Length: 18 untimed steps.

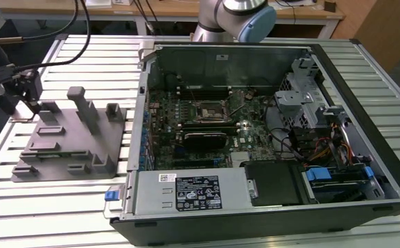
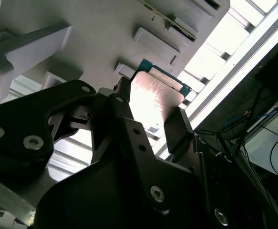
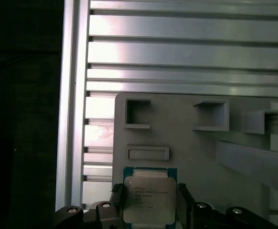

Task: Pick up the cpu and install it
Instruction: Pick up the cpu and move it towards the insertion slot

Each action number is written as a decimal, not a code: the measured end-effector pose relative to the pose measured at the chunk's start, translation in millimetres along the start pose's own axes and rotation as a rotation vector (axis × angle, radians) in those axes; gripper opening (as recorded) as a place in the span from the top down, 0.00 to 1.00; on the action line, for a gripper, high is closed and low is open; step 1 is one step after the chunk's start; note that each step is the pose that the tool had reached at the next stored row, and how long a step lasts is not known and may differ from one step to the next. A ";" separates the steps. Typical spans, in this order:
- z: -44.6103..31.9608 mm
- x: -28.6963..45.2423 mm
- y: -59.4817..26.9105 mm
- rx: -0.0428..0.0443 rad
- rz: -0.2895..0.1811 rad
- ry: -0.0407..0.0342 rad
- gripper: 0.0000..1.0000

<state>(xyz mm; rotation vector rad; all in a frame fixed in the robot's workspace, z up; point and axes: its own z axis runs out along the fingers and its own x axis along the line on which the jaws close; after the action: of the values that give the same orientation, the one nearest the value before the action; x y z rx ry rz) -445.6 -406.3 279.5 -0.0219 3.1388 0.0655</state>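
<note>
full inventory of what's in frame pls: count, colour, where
small square silver-topped cpu: 1, silver on green board, held in the gripper above the fixture near its edge
grey plastic fixture: 1, grey, on the table, at the exterior view's left of the case
open black computer case: 1, black, lying on the table
green motherboard: 1, green, inside the case
dark square socket frame: 1, dark, mid-motherboard
black rectangular module: 1, black, beside the socket frame
silver power supply box: 1, silver, case's near edge
slotted aluminium table: 1, silver, under everything
robot arm: 1, silver and blue, behind the case
black gripper: 1, black, closed on two opposite cpu edges
</note>
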 end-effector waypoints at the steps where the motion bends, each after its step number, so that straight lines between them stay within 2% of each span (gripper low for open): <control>1: -2.8 0.0 0.1 0.0000 0.000 0.0000 0.47; 3: -8.3 0.0 0.4 0.0001 0.000 0.0002 0.47; 18: -35.8 -0.1 2.8 0.0001 0.000 0.0001 0.47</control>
<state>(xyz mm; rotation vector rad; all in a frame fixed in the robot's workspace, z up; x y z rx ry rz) -445.7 -404.9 315.4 -0.0218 3.1389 0.0653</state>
